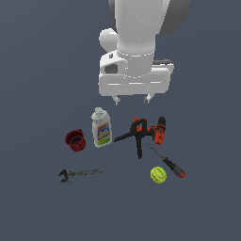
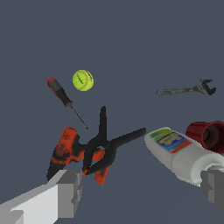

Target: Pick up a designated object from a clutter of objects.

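Note:
The small dark red cup stands on the floor at the exterior view's left, beside the white labelled bottle. In the wrist view the cup lies partly behind the bottle. My gripper hangs open well above the clutter, behind the bottle and the black clamp, nothing between its fingers. Both grey fingertips show in the wrist view, far apart. The cup is off to the side of the gripper, not under it.
An orange-black drill lies under the clamp. A red-handled screwdriver and a yellow-green ball lie at the exterior view's right front. A grey wrench lies in front of the cup.

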`<state>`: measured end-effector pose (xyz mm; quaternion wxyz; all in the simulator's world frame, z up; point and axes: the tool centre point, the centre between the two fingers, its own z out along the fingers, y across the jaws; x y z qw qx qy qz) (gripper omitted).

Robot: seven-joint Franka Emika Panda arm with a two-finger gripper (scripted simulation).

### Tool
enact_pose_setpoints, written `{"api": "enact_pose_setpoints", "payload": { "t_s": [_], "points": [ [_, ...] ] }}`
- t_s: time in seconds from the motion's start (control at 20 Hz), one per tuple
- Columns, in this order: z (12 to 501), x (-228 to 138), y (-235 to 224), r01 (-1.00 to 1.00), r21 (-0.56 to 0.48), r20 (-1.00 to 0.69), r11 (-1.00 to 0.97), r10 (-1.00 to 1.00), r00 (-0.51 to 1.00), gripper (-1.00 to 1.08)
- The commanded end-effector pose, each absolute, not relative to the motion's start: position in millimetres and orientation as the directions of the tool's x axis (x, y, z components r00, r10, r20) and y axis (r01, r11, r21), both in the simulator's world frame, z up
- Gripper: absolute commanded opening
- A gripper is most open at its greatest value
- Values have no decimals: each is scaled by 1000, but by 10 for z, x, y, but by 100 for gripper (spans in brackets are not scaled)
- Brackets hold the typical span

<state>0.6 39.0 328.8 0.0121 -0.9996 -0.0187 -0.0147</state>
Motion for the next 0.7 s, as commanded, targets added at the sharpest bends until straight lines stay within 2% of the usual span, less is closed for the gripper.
{"api": "enact_pose_setpoints", "payload": {
  "t_s": [0.0,0.65],
  "points": [
    [3288,6,390,38,-24,30,-999,37,999,28],
    [3270,22,242,41,0,24,-999,41,999,28]
  ]
}}
